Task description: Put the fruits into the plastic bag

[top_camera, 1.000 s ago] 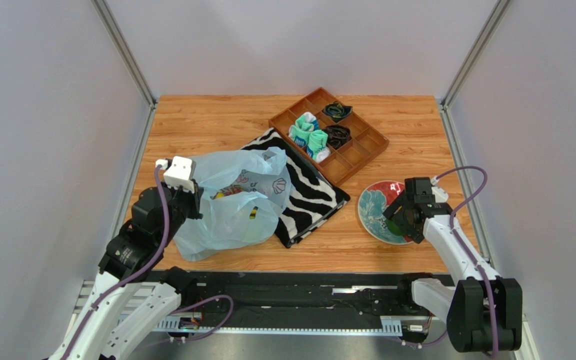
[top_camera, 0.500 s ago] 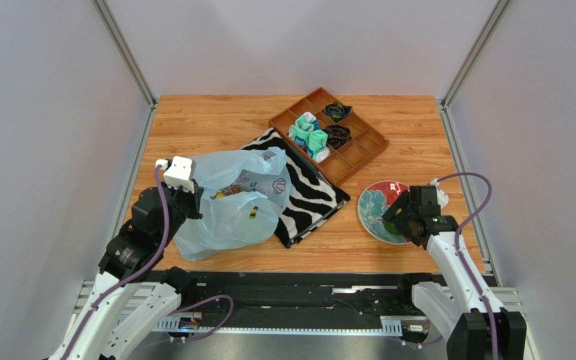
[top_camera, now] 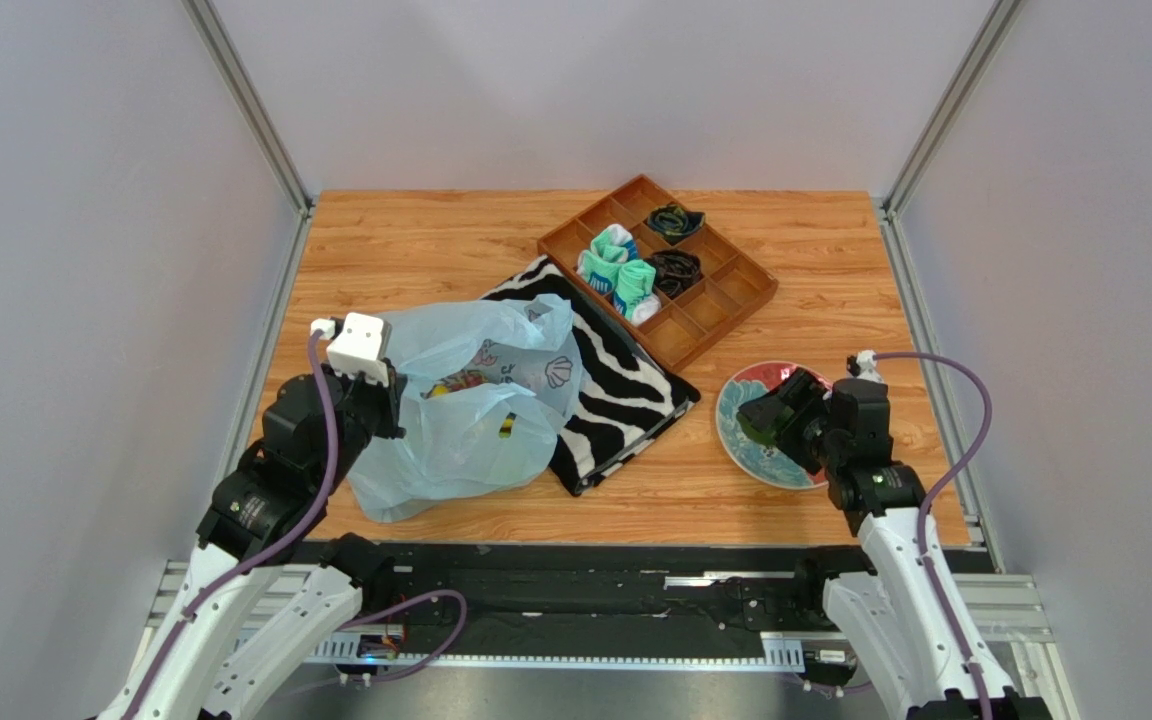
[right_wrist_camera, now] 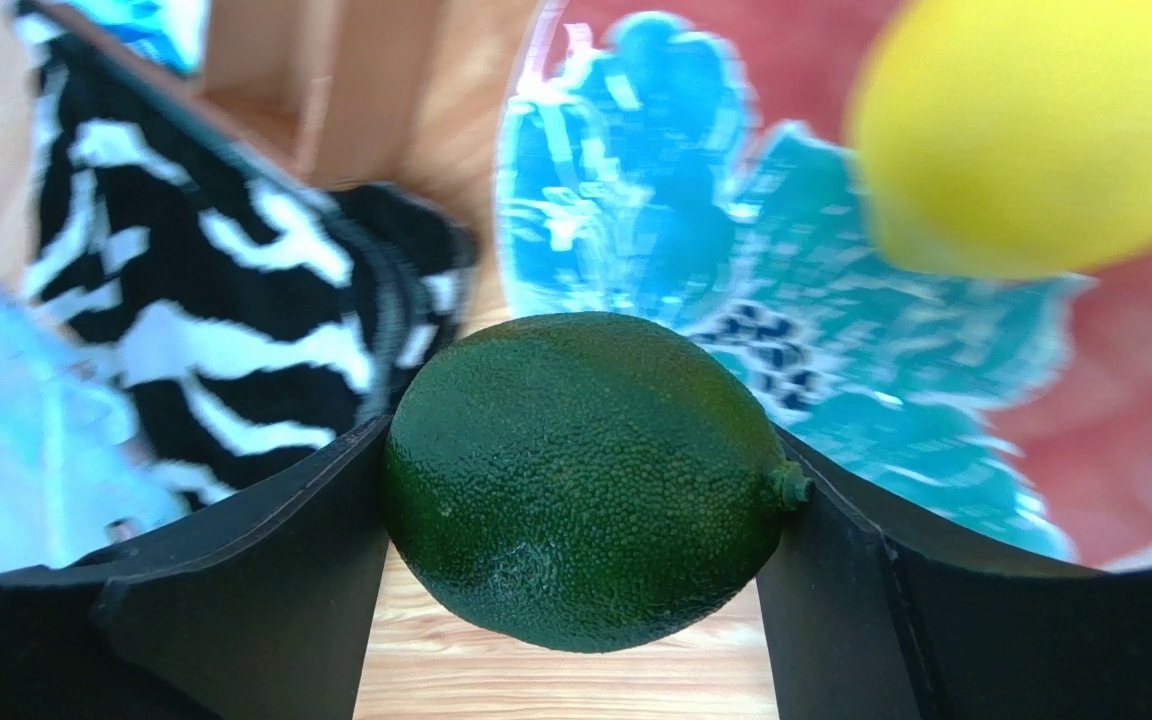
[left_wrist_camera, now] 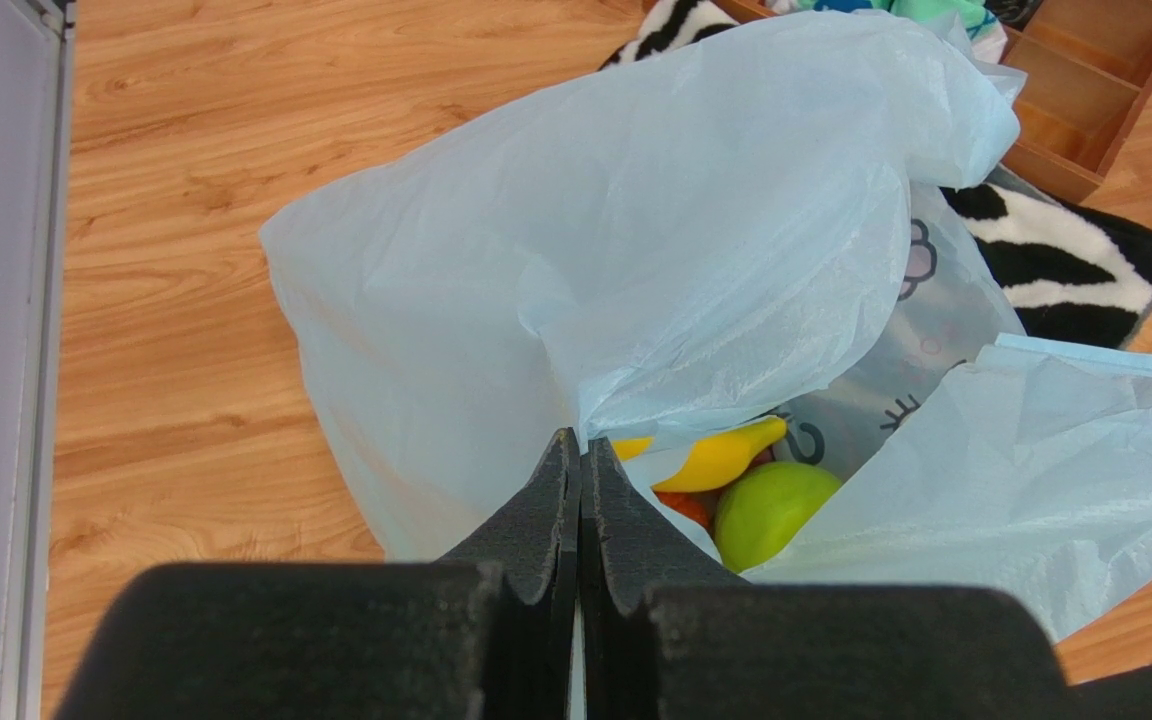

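Travel must run leftward: right gripper (top_camera: 767,420), clamped on the dark green round fruit (right_wrist_camera: 582,477) over the plate (top_camera: 748,393) near the counter's right edge, while the plastic bag (top_camera: 455,428) lies near the left edge, rim pinched shut in left gripper (left_wrist_camera: 579,495).

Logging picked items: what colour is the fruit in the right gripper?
The fruit is dark green; the right wrist view shows it best.

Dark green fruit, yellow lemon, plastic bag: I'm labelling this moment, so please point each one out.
dark green fruit (right_wrist_camera: 582,480), right wrist view, centre of its pebbled skin.
yellow lemon (right_wrist_camera: 1048,135), right wrist view, middle of its blurred body.
plastic bag (left_wrist_camera: 612,255), left wrist view, crinkled upper face above the opening.
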Robot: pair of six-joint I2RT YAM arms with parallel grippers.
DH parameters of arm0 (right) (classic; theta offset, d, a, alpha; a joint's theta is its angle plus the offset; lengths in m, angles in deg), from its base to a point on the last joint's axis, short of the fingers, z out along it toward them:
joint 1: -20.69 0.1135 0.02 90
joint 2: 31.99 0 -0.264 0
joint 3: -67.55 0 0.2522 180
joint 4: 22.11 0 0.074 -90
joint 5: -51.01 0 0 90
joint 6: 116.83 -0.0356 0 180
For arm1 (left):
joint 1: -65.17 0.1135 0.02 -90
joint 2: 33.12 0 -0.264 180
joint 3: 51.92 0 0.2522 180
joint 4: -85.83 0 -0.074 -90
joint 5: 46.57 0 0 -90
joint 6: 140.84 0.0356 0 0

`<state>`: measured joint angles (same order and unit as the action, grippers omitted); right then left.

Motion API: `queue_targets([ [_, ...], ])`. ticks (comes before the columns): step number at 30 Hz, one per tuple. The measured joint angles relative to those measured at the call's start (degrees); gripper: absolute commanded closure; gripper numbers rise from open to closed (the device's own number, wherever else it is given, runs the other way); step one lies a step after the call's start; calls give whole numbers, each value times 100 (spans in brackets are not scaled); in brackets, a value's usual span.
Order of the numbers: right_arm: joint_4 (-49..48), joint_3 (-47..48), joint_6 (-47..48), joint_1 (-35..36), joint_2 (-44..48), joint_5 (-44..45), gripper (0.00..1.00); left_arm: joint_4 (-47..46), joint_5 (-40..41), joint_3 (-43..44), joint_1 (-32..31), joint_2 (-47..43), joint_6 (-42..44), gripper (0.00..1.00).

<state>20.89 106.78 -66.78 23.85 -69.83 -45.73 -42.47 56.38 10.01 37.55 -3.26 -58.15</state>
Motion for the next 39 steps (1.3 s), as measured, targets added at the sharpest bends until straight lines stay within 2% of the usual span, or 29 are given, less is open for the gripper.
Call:
queue_targets([
  [4, -702, -59, -192, 442, -151, -289, 78, 0, 0, 0, 0, 2, 0, 100],
  [7, -1182, 4, -227, 1038, -514, -260, 78, 0, 0, 0, 0, 9, 0, 100],
  [11, -1746, 529, -188, 2017, -1565, -125, 77, 0, -2, 0, 0, 35, 0, 100],
  [19, -2776, 2052, 72, 3147, -3497, -170, 77, 0, -2, 0, 0, 70, 2, 100],
  [29, -2949, 4194, 450, 4385, -5722, -896, 77, 0, -2, 0, 0, 103, 2, 100],
  [35, -2859, 4859, 531, 4948, -6557, -1482, 76, 0, -2, 0, 0, 118, 2, 100],
  [39, -2769, 5233, 590, 5184, -6933, -1770, 73, 0, -2, 0, 0, 118, 2, 100],
])
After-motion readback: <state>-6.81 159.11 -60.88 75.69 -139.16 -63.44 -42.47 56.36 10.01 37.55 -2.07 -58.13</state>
